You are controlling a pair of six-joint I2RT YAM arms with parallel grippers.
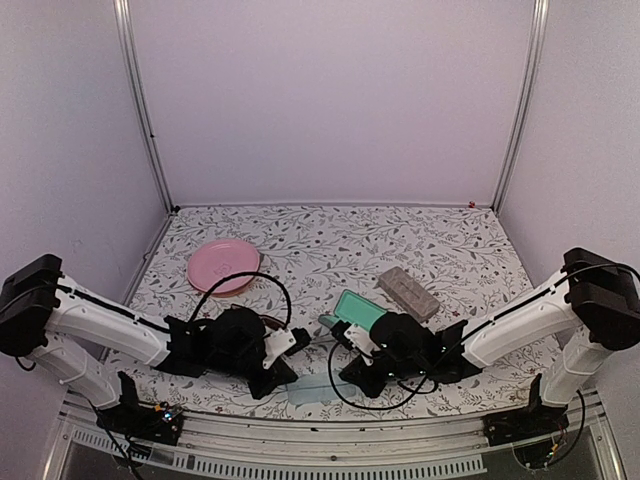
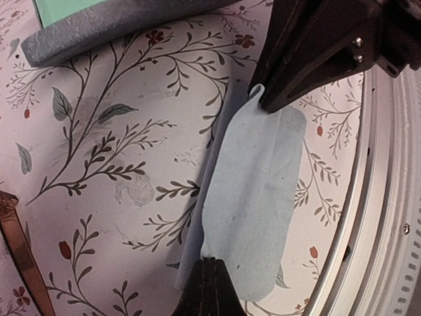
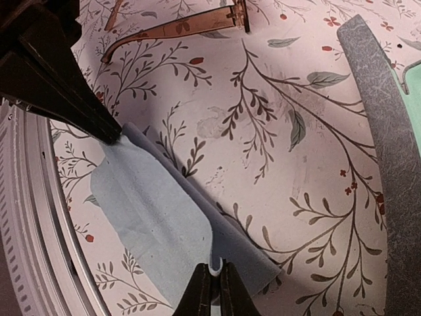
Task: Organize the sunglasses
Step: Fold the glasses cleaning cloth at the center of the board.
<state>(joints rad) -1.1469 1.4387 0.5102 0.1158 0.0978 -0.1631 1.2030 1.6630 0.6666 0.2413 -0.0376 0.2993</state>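
Observation:
A pale blue cloth (image 1: 314,391) (image 2: 256,191) (image 3: 148,214), folded double, hangs stretched between my two grippers just above the floral table near its front edge. My left gripper (image 2: 209,264) (image 1: 287,377) is shut on one end of it. My right gripper (image 3: 214,268) (image 1: 347,377) is shut on the opposite end. One pair of sunglasses (image 3: 177,25) with brown arms lies on the table just beyond the cloth; one arm (image 2: 23,253) shows in the left wrist view. In the top view the left arm mostly hides them.
An open case (image 1: 358,310) (image 3: 385,151) (image 2: 99,26) with a green lining lies behind the right gripper. A closed grey-brown case (image 1: 407,292) sits further back on the right. A pink plate (image 1: 222,266) is at the back left. The metal front rail (image 2: 385,197) runs close beside the cloth.

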